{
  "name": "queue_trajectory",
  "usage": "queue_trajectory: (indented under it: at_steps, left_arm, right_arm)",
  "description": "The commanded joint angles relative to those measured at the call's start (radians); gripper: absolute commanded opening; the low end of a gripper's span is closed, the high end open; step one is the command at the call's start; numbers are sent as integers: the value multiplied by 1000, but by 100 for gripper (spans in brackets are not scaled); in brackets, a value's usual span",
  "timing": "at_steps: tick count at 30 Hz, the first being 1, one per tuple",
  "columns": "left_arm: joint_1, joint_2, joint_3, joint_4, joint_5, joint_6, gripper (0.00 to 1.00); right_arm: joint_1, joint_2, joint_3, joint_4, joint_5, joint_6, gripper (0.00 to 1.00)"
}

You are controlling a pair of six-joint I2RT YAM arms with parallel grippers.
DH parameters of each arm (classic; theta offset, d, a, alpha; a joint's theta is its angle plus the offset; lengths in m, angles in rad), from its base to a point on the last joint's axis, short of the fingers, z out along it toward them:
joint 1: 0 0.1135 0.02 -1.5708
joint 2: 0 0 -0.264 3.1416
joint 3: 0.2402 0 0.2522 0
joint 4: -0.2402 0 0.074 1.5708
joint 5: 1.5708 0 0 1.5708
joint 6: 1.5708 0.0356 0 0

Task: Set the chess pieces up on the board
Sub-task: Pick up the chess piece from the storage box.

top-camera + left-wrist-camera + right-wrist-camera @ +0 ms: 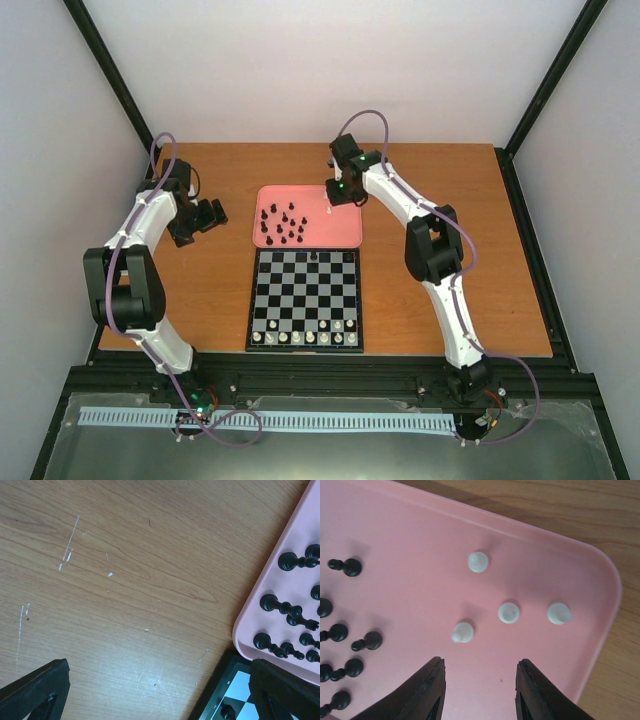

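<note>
Right pincer (480,664): mine, partly open and closing, empty, over the pink tray (420,540).
White pieces (509,612): light, rigid, slick and tippy, I judge.
Hold: across the stem.

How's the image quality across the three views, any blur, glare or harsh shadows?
Top external: even soft light, no glare, chess pieces too small for detail. Left wrist: table grain sharp, left gripper's fingers dark silhouettes. Right wrist: white pieces washed out against the pink tray, only faint shadows.
</note>
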Motion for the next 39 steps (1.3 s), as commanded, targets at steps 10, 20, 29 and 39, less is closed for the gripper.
queue_trajectory:
  at_steps: [10, 20, 29, 39]
  left_arm:
    - [-4, 66, 70, -15, 2, 16, 100]
    - [-4, 88, 78, -17, 3, 16, 100]
    - [-4, 105, 79, -14, 7, 15, 100]
    - [-4, 113, 79, -13, 9, 15, 100]
  right_arm:
    - [15, 122, 110, 20, -124, -26, 39]
    - [15, 201, 201, -12, -95, -29, 35]
    - [16, 213, 202, -21, -66, -33, 33]
    - [16, 230, 218, -27, -65, -28, 27]
